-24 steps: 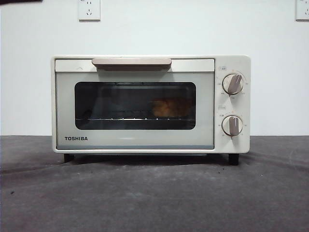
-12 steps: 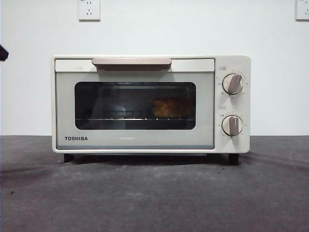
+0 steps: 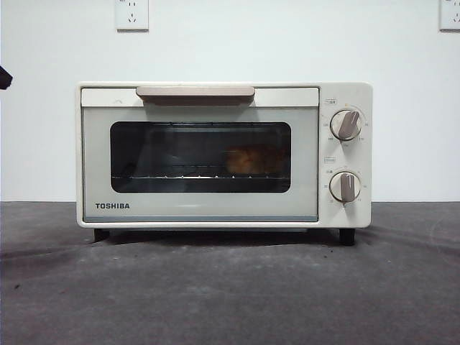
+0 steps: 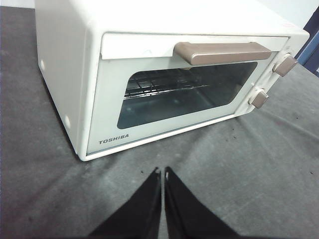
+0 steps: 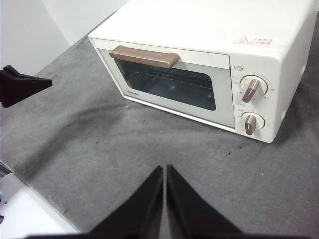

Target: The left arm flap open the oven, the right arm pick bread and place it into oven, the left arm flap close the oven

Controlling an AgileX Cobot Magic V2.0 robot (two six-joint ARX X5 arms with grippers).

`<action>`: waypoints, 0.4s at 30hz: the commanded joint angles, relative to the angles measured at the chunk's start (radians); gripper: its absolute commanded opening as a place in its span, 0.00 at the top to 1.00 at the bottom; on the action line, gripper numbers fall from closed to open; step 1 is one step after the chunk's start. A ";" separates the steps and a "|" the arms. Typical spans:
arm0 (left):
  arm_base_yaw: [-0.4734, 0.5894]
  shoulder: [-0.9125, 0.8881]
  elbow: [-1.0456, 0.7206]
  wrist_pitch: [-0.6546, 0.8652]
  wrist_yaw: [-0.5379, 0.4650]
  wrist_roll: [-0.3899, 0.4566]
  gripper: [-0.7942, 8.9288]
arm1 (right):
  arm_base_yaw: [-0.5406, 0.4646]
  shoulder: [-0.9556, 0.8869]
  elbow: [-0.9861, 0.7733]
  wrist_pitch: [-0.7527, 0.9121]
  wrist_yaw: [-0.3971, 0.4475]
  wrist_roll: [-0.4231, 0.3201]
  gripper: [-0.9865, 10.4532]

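The cream-white TOSHIBA oven [image 3: 223, 154] stands on the grey table with its door shut and its beige handle [image 3: 195, 92] at the top. The golden bread [image 3: 248, 159] lies on the rack inside, seen dimly through the right part of the dark window. My left gripper [image 4: 162, 172] is shut and empty, hanging over the table in front of the oven's [image 4: 164, 74] left corner. It also shows in the right wrist view [image 5: 47, 82] and as a black tip at the front view's left edge [image 3: 4, 77]. My right gripper [image 5: 164, 168] is shut and empty, well back from the oven [image 5: 209, 64].
Two round knobs [image 3: 346, 124] [image 3: 346, 187] sit on the oven's right panel. Grey cloth [image 3: 230, 287] covers the table in front. A white wall with sockets [image 3: 132, 14] stands behind. A white surface [image 5: 25, 214] lies at the table's near edge in the right wrist view.
A dark arm part at the top left corner one second ago is gone; a black tip now shows lower on the left edge. The oven and bread have not moved.
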 commanded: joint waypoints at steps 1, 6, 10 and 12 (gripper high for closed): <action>-0.003 -0.056 0.008 0.013 -0.027 0.038 0.90 | 0.005 0.002 0.019 0.011 0.003 -0.015 0.91; -0.003 -0.157 -0.102 0.112 -0.322 0.001 0.90 | 0.005 0.002 0.019 0.011 0.004 -0.015 0.91; -0.003 -0.269 -0.267 0.239 -0.522 -0.035 0.90 | 0.005 0.002 0.019 0.011 0.004 -0.015 0.91; -0.003 -0.336 -0.333 0.256 -0.565 -0.036 0.90 | 0.005 0.002 0.019 0.011 0.004 -0.015 0.91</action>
